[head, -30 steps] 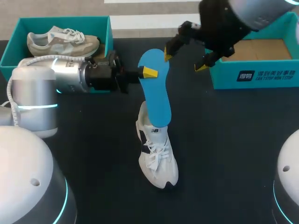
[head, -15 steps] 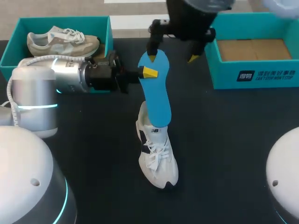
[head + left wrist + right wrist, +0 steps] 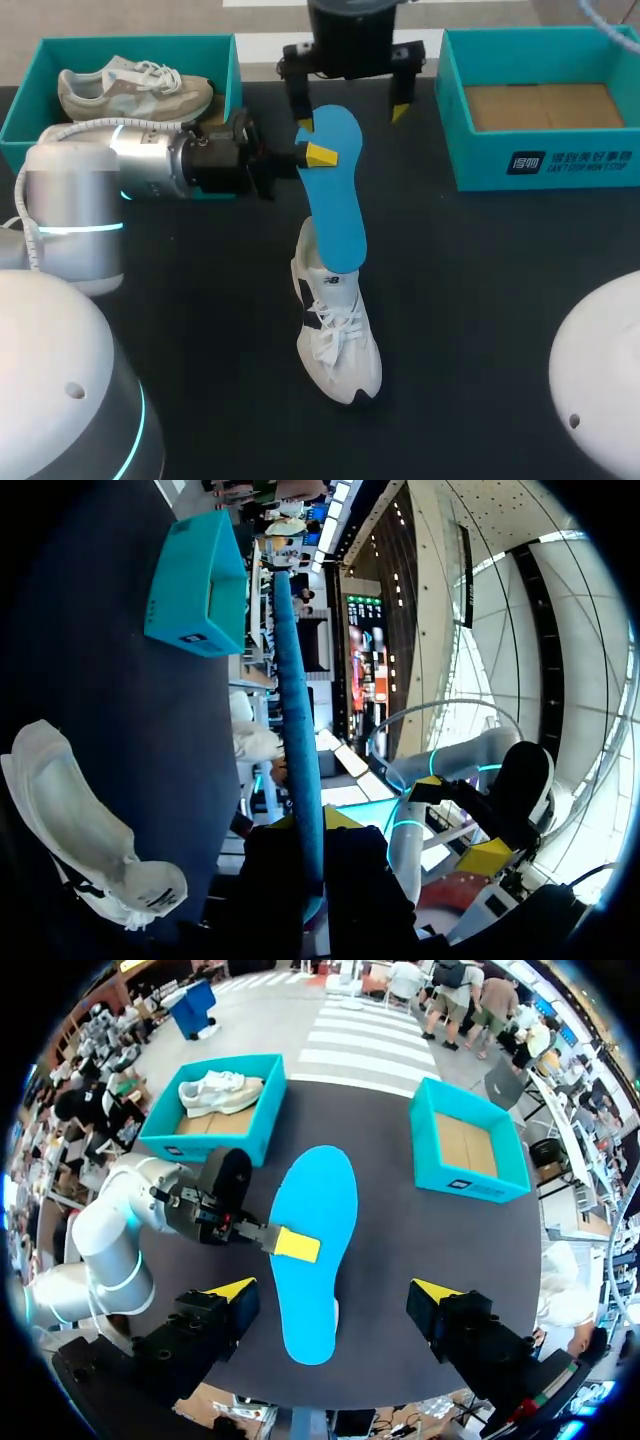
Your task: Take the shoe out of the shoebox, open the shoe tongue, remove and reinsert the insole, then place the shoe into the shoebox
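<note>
White mesh sneaker (image 3: 338,345) unboxed; my left gripper (image 3: 318,154) clamps the flat blue foam insole (image 3: 335,200), right gripper (image 3: 350,118) gaping; reinsertion and boxing, I judge, remain.

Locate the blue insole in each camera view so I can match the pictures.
Head view: blue insole at the middle, its lower end at the white shoe, gripped by the left end effector.
Left wrist view: edge-on, a thin blue strip running out from between that arm's own fingers.
Right wrist view: its flat face ahead of the open right end effector.
Shared landmark: the empty teal shoebox.
</note>
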Controlling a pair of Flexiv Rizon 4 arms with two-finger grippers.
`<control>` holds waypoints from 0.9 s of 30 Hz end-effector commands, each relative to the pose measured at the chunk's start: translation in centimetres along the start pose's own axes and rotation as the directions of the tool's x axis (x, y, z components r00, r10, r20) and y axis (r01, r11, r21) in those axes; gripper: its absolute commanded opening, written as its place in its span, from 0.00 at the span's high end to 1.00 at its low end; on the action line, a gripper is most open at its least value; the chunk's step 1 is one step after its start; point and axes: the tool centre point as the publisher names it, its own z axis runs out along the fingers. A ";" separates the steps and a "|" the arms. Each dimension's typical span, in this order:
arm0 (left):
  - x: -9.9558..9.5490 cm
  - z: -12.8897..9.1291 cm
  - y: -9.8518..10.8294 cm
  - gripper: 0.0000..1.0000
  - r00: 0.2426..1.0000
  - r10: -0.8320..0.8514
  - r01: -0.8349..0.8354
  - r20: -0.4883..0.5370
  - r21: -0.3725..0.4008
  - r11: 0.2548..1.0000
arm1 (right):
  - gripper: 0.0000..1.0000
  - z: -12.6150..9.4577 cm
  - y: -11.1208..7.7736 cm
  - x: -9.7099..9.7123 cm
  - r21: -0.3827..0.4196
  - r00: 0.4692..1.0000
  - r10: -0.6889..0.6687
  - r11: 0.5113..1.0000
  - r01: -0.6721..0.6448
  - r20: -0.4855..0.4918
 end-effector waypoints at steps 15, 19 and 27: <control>0.0 0.0 0.0 1.00 1.000 0.000 0.000 0.000 -0.001 1.000 | 0.00 1.9 0.1 2.3 -0.005 1.000 0.019 1.000 -0.019 0.025; 0.0 0.0 0.0 1.00 1.000 0.000 0.000 0.000 -0.001 1.000 | 0.00 1.9 0.1 2.3 -0.005 1.000 0.019 1.000 -0.019 0.025; 0.0 0.0 0.0 1.00 1.000 0.000 0.000 0.000 -0.001 1.000 | 0.00 1.8 -0.1 1.4 -0.033 0.995 0.031 0.999 -0.034 -0.092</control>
